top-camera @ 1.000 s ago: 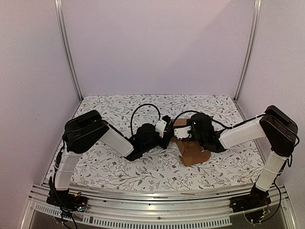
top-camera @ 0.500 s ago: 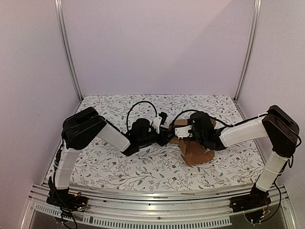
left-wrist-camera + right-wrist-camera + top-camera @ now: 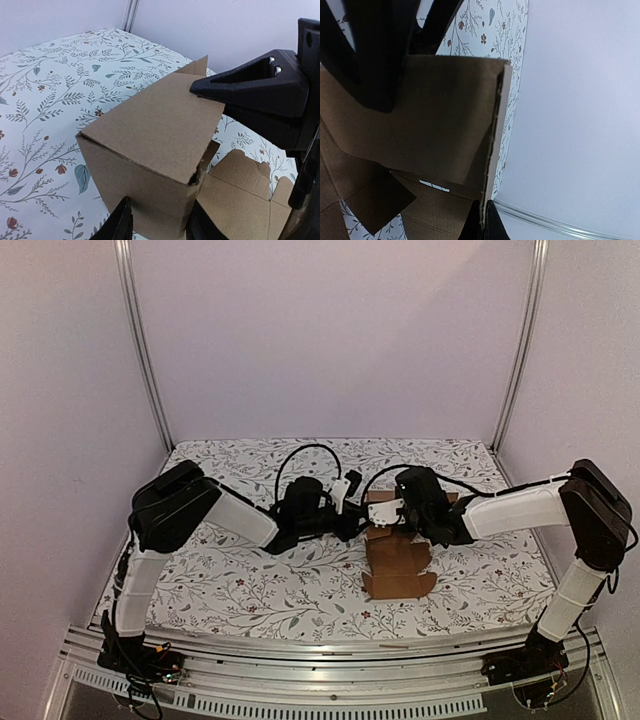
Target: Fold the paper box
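Observation:
The paper box [image 3: 398, 565] is plain brown cardboard, half formed, in the middle of the table between both arms. Its cube-like body [image 3: 150, 135] is held up, and unfolded flaps [image 3: 240, 195] trail toward the table's front edge. My left gripper [image 3: 159, 226] straddles the body's lower near corner, a finger against each side. My right gripper [image 3: 487, 226] is shut on the edge of one upright panel [image 3: 492, 145]. In the left wrist view the right gripper [image 3: 212, 90] pinches the body's top far corner. From above, the left gripper [image 3: 352, 508] and the right gripper [image 3: 383, 512] meet at the box.
The table has a floral cloth [image 3: 250, 580]. White walls and metal corner posts [image 3: 140, 350] enclose it on three sides. An aluminium rail [image 3: 330, 680] runs along the front edge by the arm bases.
The box's loose flaps swung from pointing right-front to lying straight toward the front edge. The left gripper moved up and in onto the box body. The right gripper kept its pinch.

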`<state>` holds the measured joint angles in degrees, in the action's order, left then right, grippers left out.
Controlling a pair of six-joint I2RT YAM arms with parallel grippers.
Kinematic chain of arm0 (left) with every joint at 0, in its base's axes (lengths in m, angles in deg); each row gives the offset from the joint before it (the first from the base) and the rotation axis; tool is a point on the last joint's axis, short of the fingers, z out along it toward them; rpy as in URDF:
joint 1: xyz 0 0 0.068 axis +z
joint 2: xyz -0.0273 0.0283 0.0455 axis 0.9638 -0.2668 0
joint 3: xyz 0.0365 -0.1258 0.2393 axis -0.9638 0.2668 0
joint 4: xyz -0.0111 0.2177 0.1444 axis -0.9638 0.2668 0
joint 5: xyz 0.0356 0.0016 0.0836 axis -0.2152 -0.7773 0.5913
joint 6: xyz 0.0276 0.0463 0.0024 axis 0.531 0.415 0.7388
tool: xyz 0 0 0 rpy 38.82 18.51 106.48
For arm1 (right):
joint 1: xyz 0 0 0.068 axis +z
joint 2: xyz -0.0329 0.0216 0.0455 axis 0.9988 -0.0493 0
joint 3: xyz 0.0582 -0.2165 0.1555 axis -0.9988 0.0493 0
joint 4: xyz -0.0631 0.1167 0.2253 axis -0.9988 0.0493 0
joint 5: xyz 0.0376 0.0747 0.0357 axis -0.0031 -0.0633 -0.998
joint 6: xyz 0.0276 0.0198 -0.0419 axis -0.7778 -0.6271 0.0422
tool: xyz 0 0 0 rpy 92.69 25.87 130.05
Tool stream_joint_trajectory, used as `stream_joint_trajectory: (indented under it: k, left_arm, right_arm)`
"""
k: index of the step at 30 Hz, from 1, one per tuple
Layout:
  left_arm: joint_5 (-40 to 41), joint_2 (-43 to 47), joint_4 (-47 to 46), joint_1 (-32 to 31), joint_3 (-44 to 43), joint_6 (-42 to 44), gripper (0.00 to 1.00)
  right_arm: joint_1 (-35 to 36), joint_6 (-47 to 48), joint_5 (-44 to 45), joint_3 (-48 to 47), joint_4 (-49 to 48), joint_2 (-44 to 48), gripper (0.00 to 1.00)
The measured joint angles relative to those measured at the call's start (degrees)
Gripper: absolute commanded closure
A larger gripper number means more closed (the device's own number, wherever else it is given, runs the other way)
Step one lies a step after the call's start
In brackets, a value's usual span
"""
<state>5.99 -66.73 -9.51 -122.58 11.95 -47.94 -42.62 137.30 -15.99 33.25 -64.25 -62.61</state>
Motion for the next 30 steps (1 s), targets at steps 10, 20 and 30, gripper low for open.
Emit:
stream_joint_trajectory:
  k: [10,20,30]
  left_arm:
    - [9.86,-0.7,-2.91,-1.88,0.28,0.68,0.69]
    - [19.69,-1.07,-11.8,-4.37,4.24,2.6,0.87]
    - [21.29,-1.86,-16.48,-5.31,6.12,3.23,0.9]
  right_arm:
    - [0.2,-2.45,-1.4,-0.87,3.56,0.81,0.91]
    - [1.64,-7.65,-5.68,-4.66,14.8,2.36,0.85]
    - [2.45,-15.06,-10.14,-9.99,29.42,3.48,0.51]
